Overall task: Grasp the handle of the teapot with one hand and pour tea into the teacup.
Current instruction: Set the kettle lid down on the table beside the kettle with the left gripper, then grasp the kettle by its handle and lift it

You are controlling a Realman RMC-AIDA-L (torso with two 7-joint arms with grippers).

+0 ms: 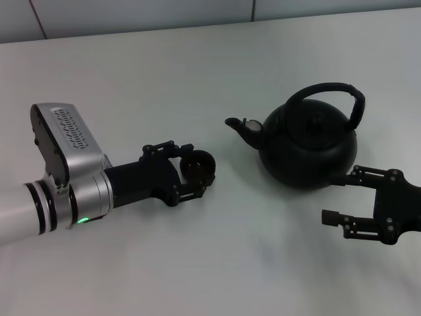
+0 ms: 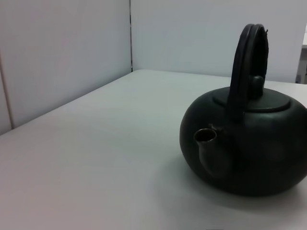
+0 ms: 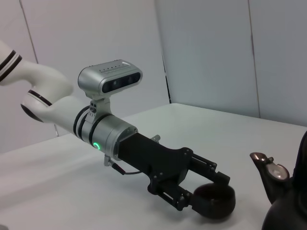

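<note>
The black teapot [image 1: 309, 145] stands upright on the white table, right of centre, its spout [image 1: 238, 125] pointing left. Its arched handle [image 1: 335, 92] stands up over the lid. My left gripper [image 1: 196, 171] is shut on the small black teacup [image 1: 198, 166], low over the table, a short way left of the spout. The right wrist view shows the same grip [image 3: 207, 197] on the teacup [image 3: 215, 201]. My right gripper [image 1: 333, 197] is open and empty, low beside the teapot's near right side. The left wrist view shows the teapot [image 2: 249, 148] and handle [image 2: 242, 72]. No tea shows.
The white table [image 1: 217, 263] ends at a pale wall [image 1: 131, 16] at the back. My left arm's silver wrist housing [image 1: 62, 141] lies over the table's left side.
</note>
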